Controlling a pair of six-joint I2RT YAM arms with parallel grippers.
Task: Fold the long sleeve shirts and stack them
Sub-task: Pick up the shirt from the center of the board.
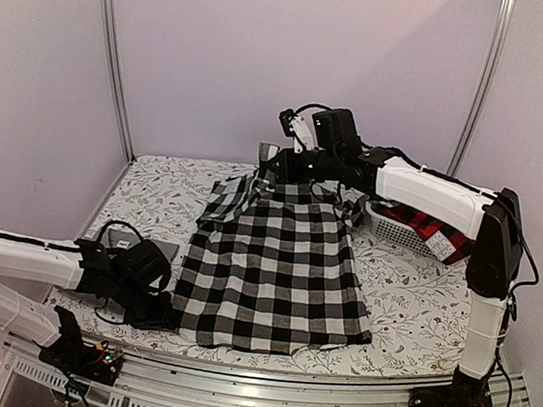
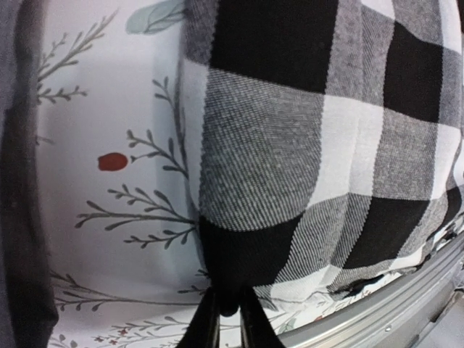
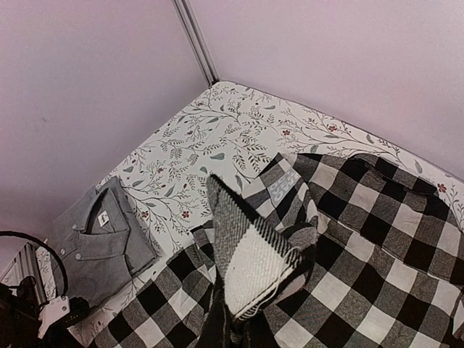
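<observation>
Where the flowered desk [image 1: 415, 316] fills the space between the walls, the check shirt [image 1: 274, 272] takes up its middle. The shirt lies mostly flat, with its hem toward the near edge and its collar end toward the far wall. Its near left corner reaches almost to the metal rail at the desk's front. At the far end the cloth is bunched and lifted off the surface, and one sleeve lies crumpled to the left of the collar.

A white basket [image 1: 390, 228] stands at the far right, just beside the check shirt's shoulder. The red shirt [image 1: 425, 225] is heaped inside it and spills over the rim. The grey shirt [image 3: 101, 246] lies folded at the near left with its collar up, close to the check shirt's left edge and partly under the left arm.

The right gripper [image 3: 233, 330] is pressed together on a fold of the check shirt near the collar and holds that fold up in a peak. The left gripper [image 2: 228, 315] sits low at the near left corner. Its fingers are drawn close and pinch a black square of the hem between them.
</observation>
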